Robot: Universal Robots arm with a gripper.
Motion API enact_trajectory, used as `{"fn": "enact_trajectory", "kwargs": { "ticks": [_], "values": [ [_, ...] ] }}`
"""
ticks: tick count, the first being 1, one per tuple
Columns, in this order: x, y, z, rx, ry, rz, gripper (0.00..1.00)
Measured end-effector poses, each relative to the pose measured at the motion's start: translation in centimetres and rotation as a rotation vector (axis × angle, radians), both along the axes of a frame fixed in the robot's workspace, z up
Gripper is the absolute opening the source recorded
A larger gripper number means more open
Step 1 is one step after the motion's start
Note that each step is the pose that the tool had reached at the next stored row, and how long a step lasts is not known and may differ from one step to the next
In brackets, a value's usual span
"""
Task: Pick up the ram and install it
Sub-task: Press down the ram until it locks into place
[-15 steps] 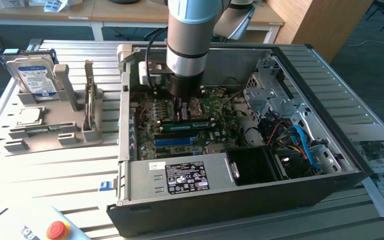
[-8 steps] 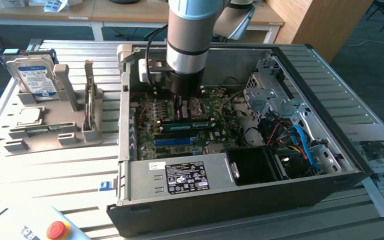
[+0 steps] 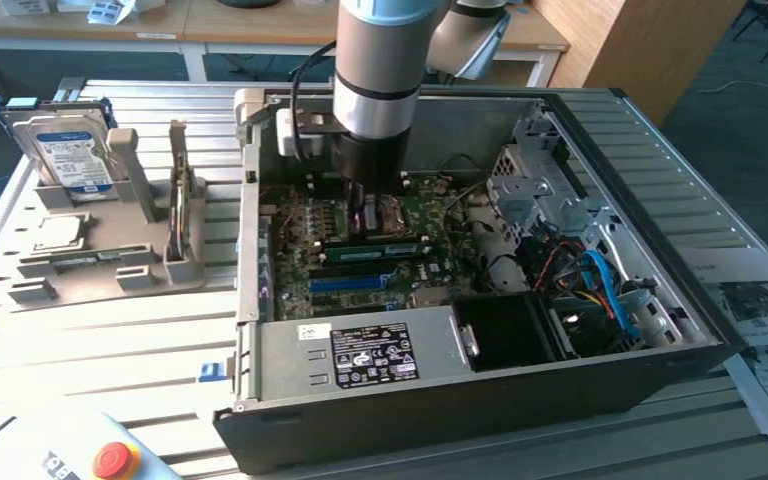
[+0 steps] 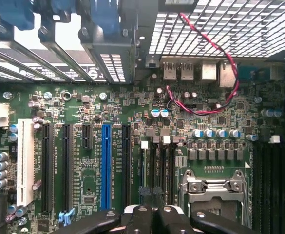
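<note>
The arm is lowered into an open computer case (image 3: pixel 491 405) lying on its side on a slatted metal table (image 3: pixel 91 345). The gripper (image 3: pixel 357 222) is brought down onto the motherboard (image 3: pixel 427 278), just at the exterior view's left of the processor socket (image 3: pixel 387 214). In the wrist view the gripper (image 4: pixel 152 214) is seen with its fingers (image 4: pixel 141 212) drawn fully together above a row of black slots, with the socket (image 4: pixel 215 190) to one side and a blue slot (image 4: pixel 106 161) to the other. The ram (image 3: pixel 375 251) is seen as a long green strip standing on edge among the slots, directly on the near side of the gripper, between the socket and the blue slot (image 3: pixel 351 283). The stick is not pinched by the closed fingers. A power supply (image 3: pixel 357 355) with a black label is mounted along the near wall of the case. Well apart, at the exterior view's left, a grey holder (image 3: pixel 104 272) is set on the table, with a hard drive (image 3: pixel 71 155) standing at its far end and a small square processor chip (image 3: pixel 60 232) laid in it.
</note>
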State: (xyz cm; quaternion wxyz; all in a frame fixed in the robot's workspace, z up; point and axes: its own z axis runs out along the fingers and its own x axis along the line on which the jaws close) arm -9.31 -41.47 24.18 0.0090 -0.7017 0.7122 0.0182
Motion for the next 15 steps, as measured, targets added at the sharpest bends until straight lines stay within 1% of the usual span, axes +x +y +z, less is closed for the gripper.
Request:
{"fn": "enact_trajectory", "kwargs": {
  "ticks": [15],
  "values": [
    [0.0, 0.00, 2.65, -0.0007, 0.0001, 0.000, 0.10]
  ]
}}
